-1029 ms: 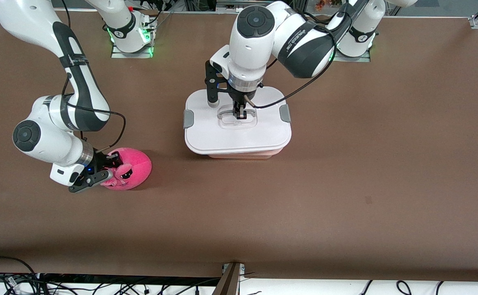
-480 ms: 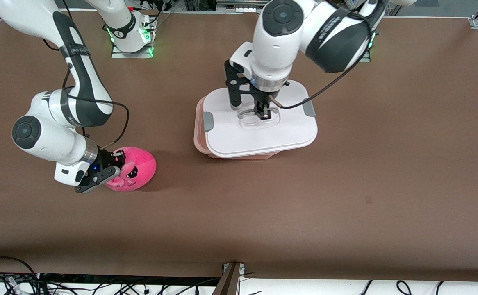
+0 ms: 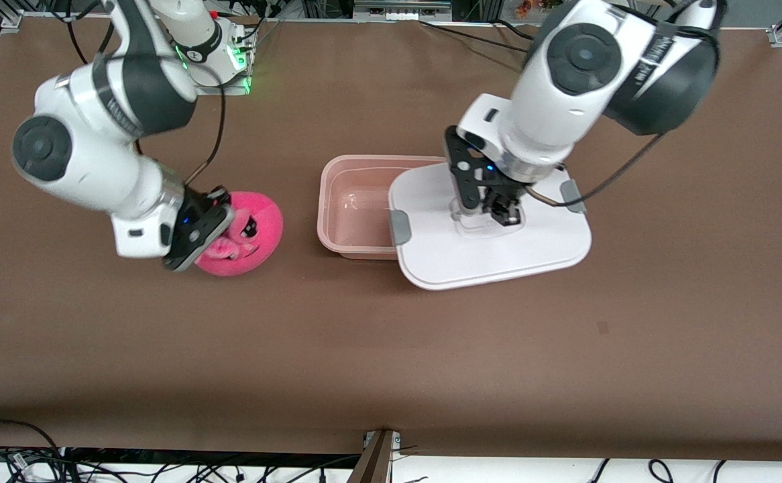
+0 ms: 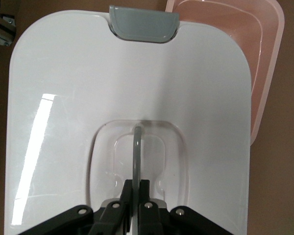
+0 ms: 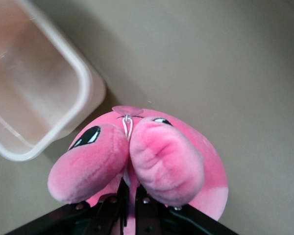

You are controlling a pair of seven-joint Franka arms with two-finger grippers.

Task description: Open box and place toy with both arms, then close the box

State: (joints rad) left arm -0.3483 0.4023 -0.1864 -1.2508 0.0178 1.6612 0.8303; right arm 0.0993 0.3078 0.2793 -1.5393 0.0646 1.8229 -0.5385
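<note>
Brown table [image 3: 431, 349] bears the open box [image 3: 354, 204]; left gripper [image 3: 498, 211], jaws clamped on the lid [image 3: 491, 248] handle, holds it partly over the box; right gripper [image 3: 213, 231], jaws pinched on the toy [image 3: 253, 231], beside the box.

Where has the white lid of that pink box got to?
The left claw holds the lid by its clear handle, lifted off and overlapping the box rim toward the left arm's end of the table.

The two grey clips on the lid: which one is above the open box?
The grey clip toward the right arm's end; it overhangs the pink box. The other clip is over bare table.
</note>
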